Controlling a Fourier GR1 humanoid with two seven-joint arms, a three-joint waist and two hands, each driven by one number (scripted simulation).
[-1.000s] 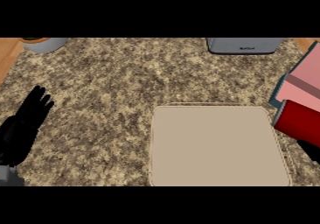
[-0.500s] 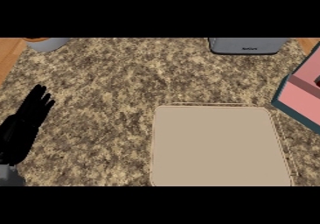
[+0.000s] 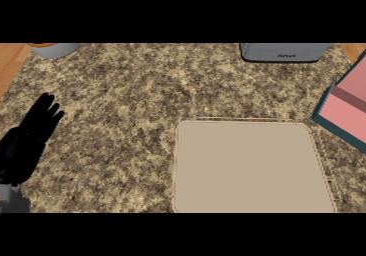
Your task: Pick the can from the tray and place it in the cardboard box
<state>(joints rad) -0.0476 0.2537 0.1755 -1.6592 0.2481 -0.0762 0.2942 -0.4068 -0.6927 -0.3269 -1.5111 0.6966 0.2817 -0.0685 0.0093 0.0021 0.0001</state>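
**Tray bare on a speckled desk, one hand resting at the edge**

Speckled brown-and-cream stone covers the desk [image 3: 134,95], with a strip of orange wood showing along its far-left border. Taking the beige tray [image 3: 249,167] as landmark: it is a flat, rounded-corner rectangle with a thin pale rim, lying in the near-right part of the desk, and its surface carries nothing. The can shows nowhere in the head view, so its place cannot be told from here.

Beyond the tray, at the far edge of the desk, stands a grey appliance [image 3: 283,51] with a small black marking on its front; the lettering is too small to read. Far off to the tray's upper left, a grey round container [image 3: 54,49] with an orange top is cut by the view's edge. Just to the right of the tray, apart from its rim, sits the box [image 3: 350,107], pink inside with a dark teal outer edge, only partly in view.

Well to the left of the tray, the left hand [image 3: 25,145] rests over the desk, its black fingers [image 3: 46,107] straight and released, pointing away, grasping nothing. The right hand does not show.
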